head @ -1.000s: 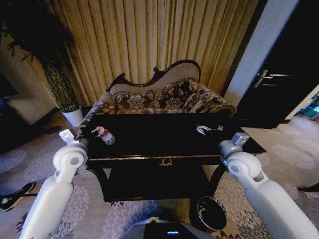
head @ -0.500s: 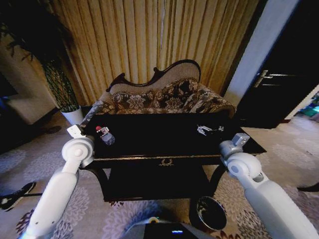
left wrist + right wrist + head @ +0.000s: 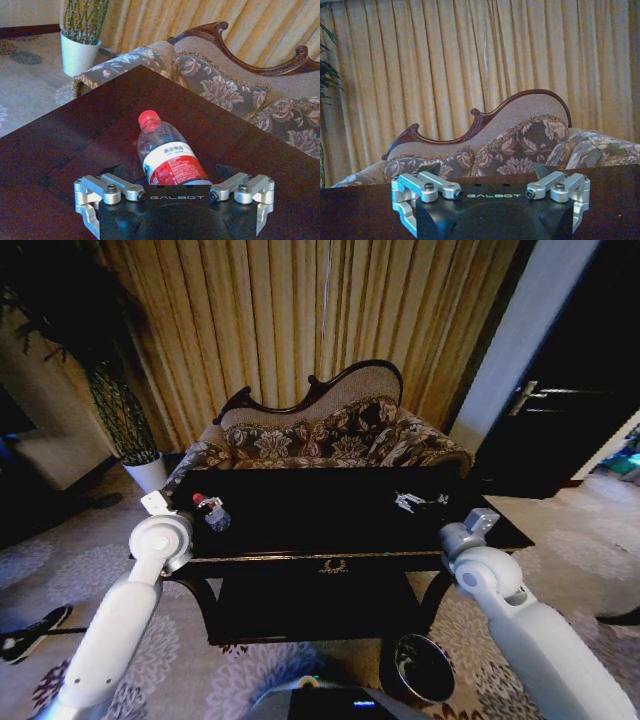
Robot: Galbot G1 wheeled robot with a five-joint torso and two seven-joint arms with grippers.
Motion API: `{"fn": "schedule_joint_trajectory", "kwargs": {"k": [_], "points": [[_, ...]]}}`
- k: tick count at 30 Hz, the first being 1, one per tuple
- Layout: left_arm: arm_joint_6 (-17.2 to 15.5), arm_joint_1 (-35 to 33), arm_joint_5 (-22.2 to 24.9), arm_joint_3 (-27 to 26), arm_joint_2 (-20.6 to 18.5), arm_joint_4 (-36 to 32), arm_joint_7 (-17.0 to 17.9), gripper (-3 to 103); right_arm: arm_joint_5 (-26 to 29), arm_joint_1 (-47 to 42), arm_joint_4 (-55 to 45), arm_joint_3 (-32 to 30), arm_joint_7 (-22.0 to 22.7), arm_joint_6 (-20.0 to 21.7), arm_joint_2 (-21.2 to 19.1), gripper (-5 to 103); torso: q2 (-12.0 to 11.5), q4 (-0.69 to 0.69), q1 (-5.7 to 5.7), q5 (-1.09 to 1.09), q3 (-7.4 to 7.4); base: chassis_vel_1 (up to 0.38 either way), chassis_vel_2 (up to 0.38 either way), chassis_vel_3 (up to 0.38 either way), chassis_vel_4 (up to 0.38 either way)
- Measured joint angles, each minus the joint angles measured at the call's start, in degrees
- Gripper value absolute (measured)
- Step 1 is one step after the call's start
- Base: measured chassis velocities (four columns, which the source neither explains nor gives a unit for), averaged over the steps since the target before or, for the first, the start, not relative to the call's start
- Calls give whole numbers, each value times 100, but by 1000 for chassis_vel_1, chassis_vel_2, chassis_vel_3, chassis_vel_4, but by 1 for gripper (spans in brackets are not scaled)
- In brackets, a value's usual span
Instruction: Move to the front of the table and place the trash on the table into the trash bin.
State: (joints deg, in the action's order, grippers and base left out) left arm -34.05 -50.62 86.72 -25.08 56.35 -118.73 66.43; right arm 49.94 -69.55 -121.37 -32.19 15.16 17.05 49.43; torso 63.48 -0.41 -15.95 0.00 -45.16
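Curtained room (image 3: 300,320); glossy table (image 3: 330,562) bears bottle (image 3: 167,159).

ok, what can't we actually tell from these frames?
- Left gripper, left wrist view: fingertips visible beside its own black body, but its distance from the bottle is unclear.
- Bottle base: covered by that same body.
- Trash bin, head view: inside is black, contents unreadable.
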Motion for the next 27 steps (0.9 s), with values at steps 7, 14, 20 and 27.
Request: {"fn": "schedule_joint_trajectory", "kwargs": {"k": [7,14,20,27], "points": [[-13,93,3,30,23,142,-30,100,-9,-9,5,0,-2,-16,16,100,0,0,0,0,0,0,0,0,0],[-16,131,1,44,39,242,-52,100,-78,-15,17,3,-4,-112,1,100,0,0,0,0,0,0,0,0,0],[-17,176,1,55,65,302,-56,100,-79,-18,8,5,0,-124,-16,100,0,0,0,0,0,0,0,0,0],[-72,191,143,24,88,331,-47,100,-20,-27,-25,9,12,-145,-4,100,0,0,0,0,0,0,0,0,0]]}}
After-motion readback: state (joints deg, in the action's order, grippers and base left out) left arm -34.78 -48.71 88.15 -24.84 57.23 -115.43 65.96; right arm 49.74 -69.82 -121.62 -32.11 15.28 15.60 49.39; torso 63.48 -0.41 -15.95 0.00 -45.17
